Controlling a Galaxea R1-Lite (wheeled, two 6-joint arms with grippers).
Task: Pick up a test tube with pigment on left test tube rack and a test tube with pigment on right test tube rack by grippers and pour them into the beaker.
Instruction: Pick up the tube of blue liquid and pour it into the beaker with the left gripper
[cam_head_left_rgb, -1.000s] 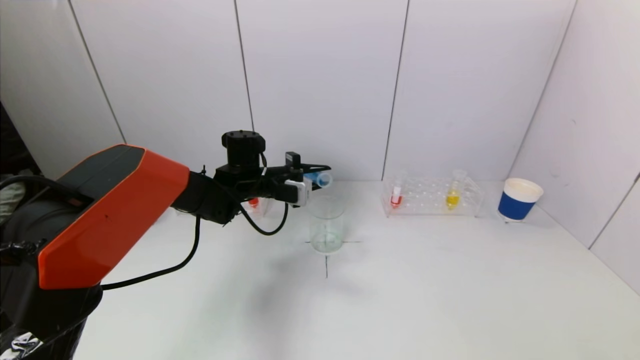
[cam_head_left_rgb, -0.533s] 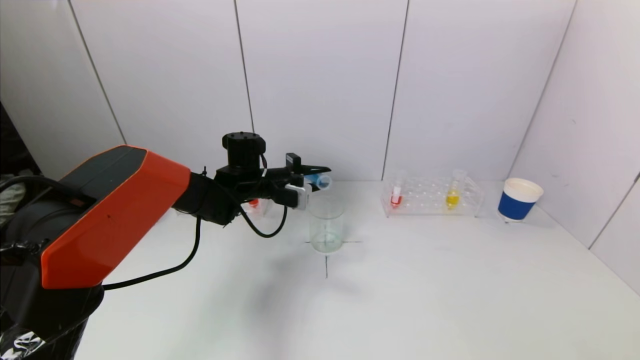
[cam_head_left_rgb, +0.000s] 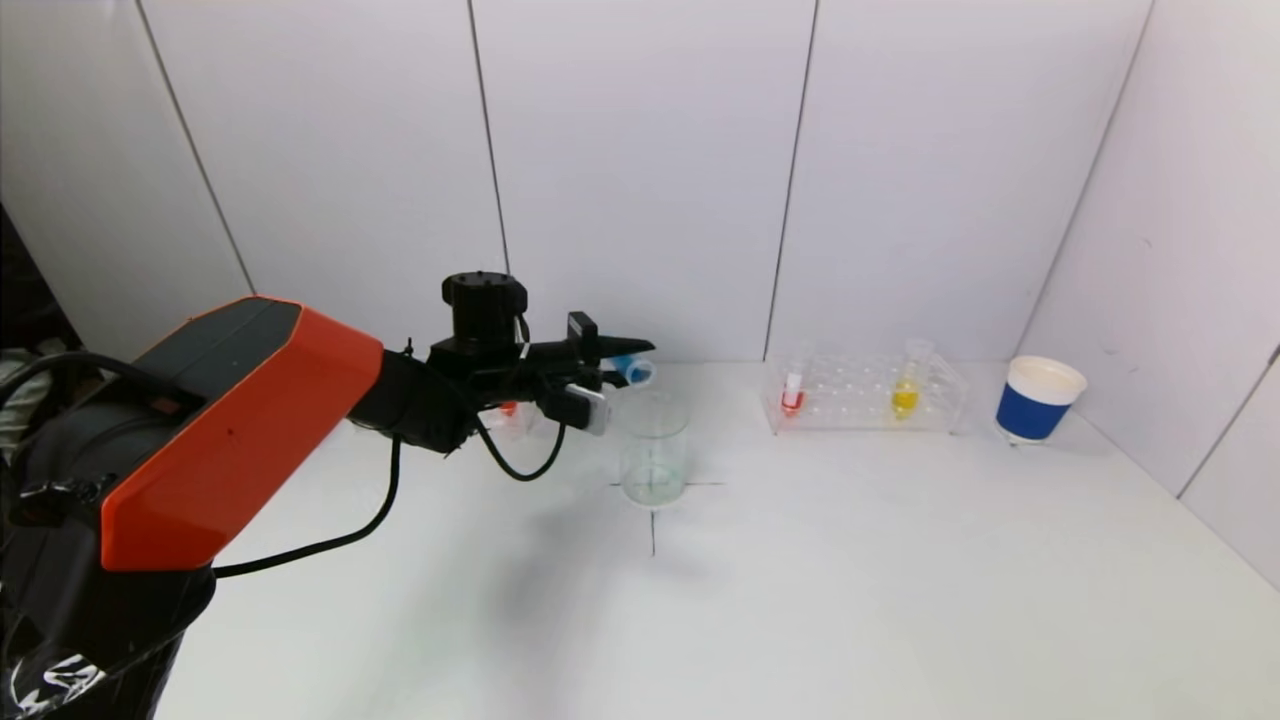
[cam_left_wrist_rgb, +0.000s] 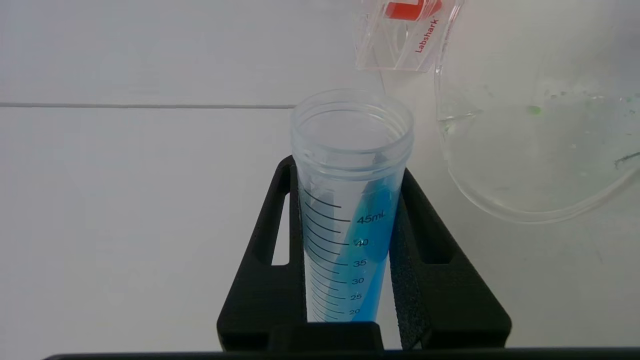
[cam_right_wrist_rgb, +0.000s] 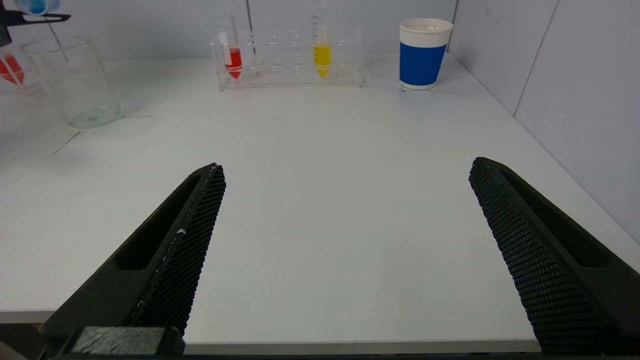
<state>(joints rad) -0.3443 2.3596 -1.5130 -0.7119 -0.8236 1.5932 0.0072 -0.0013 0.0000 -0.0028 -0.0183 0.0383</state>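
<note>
My left gripper (cam_head_left_rgb: 622, 362) is shut on a clear test tube with blue pigment (cam_head_left_rgb: 630, 372), tipped nearly level, its mouth just above and left of the beaker's rim. In the left wrist view the tube (cam_left_wrist_rgb: 350, 200) sits between both fingers (cam_left_wrist_rgb: 435, 260), blue liquid lying along its lower side. The clear glass beaker (cam_head_left_rgb: 653, 448) stands on a cross mark, with the rim (cam_left_wrist_rgb: 525, 165) close by. The left rack (cam_head_left_rgb: 510, 412) holds a red tube, mostly hidden by the arm. The right rack (cam_head_left_rgb: 865, 392) holds a red tube (cam_head_left_rgb: 792, 392) and a yellow tube (cam_head_left_rgb: 906, 392). My right gripper (cam_right_wrist_rgb: 345, 200) is open, high over the table's near edge.
A blue and white paper cup (cam_head_left_rgb: 1038, 398) stands at the far right beside the right rack. White wall panels close the back and right side. A black cable hangs under my left arm (cam_head_left_rgb: 380, 500).
My left gripper has drawn slightly left and lower with the blue tube and rolled a little. The beaker and racks have not moved.
</note>
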